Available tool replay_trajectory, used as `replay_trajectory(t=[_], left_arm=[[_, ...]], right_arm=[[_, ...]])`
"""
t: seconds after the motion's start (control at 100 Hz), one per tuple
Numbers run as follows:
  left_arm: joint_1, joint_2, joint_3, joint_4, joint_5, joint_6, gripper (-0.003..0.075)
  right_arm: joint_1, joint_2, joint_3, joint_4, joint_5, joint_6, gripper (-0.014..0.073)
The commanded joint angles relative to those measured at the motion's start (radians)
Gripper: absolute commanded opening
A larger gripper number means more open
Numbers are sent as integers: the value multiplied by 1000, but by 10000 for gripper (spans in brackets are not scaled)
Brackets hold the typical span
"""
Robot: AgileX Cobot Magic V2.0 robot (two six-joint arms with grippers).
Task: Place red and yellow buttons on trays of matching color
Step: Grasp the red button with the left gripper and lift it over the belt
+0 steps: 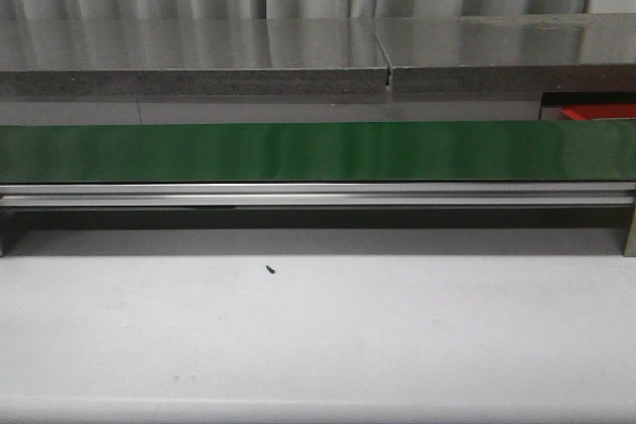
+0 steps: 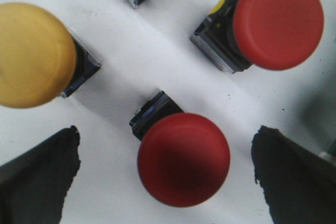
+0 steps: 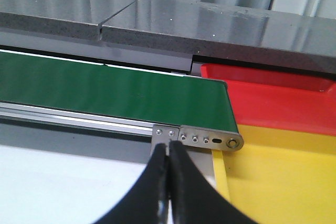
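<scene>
Left hand (image 2: 168, 182) spread astride red button (image 2: 184, 158), seemingly untouched.

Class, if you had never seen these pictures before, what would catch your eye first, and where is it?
Big mushroom buttons fill the left wrist view: a red button between the open left pincer, another red one and a yellow button beyond. The right wrist view shows a red tray and yellow tray beside the green conveyor belt.

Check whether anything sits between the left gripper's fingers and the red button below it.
Nothing visible does. The left gripper is open, and the nearest red button lies between its fingers with bare white surface on both sides. The other buttons lie apart.
</scene>
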State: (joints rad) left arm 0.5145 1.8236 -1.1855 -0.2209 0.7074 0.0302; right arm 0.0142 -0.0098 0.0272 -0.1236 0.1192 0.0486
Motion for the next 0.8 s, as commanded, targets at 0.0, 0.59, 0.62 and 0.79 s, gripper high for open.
replay_trajectory(t=[0.0,0.59,0.62,0.79], left_arm=[[0,-40,-33,-18,-29,-1,561],[-36,-177,-33,-33,-16,33,-19],[-46,-202,-33,-33,-16,33,-19],[-113,-314,-72,-33,-2,45,-19]], right_arm=[[2,-18,0,-4,-80,3,-98],[2,-18,0,-4,-80,3,-98],[2,-18,0,-4,-80,3,-98],[2,-18,0,-4,-80,3,-98]])
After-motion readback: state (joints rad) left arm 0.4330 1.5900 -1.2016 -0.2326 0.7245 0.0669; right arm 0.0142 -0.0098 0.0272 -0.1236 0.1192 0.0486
